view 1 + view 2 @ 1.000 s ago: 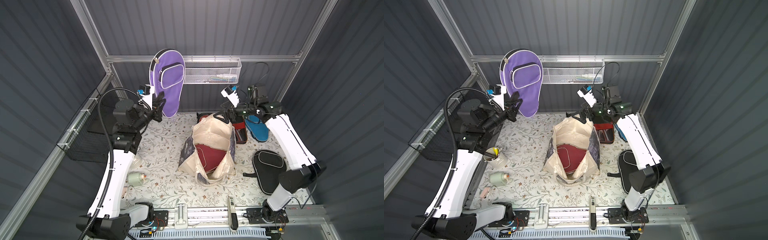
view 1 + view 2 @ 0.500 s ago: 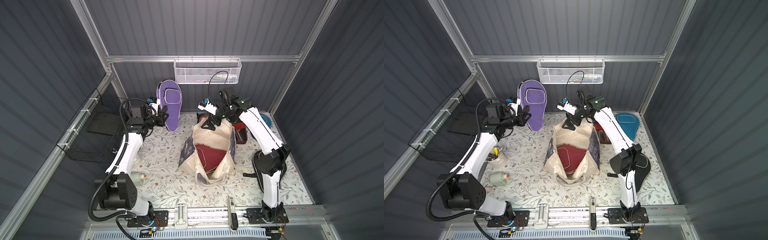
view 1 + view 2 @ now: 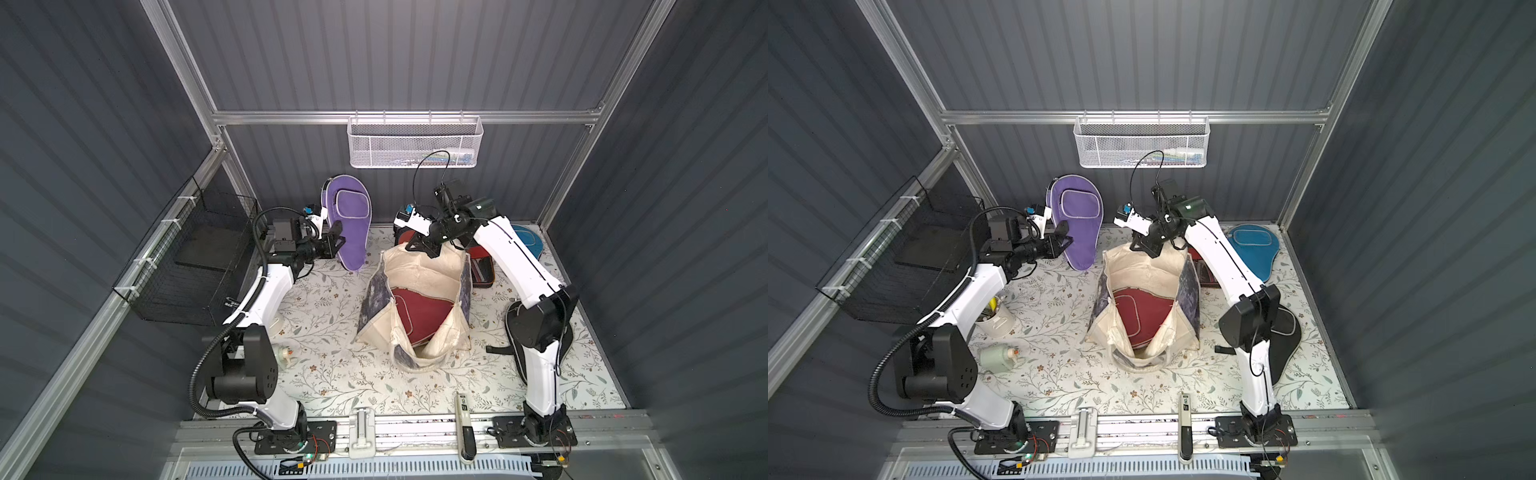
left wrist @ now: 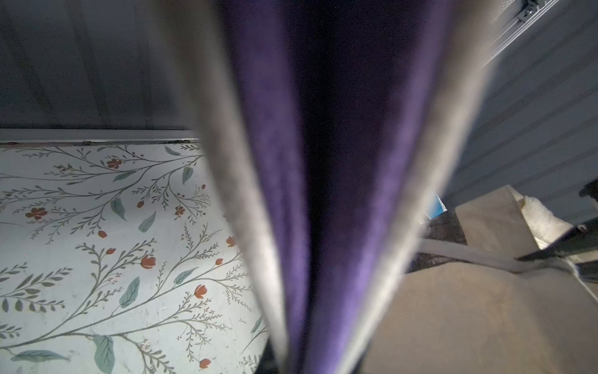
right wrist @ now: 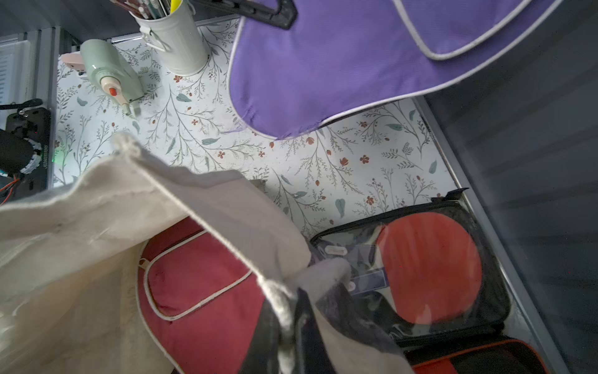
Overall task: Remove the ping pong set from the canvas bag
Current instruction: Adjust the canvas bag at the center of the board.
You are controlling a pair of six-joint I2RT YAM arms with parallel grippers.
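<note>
Purple fabric cover (image 3: 348, 220), cream canvas bag (image 3: 424, 270)

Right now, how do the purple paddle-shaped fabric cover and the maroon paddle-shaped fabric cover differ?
The purple paddle-shaped fabric cover is outside the cream canvas bag; the maroon paddle-shaped fabric cover lies inside it. Purple stands upright, pinched by the left claw; maroon leans, with no claw on it. Both have pale piping and a piped pocket.
</note>
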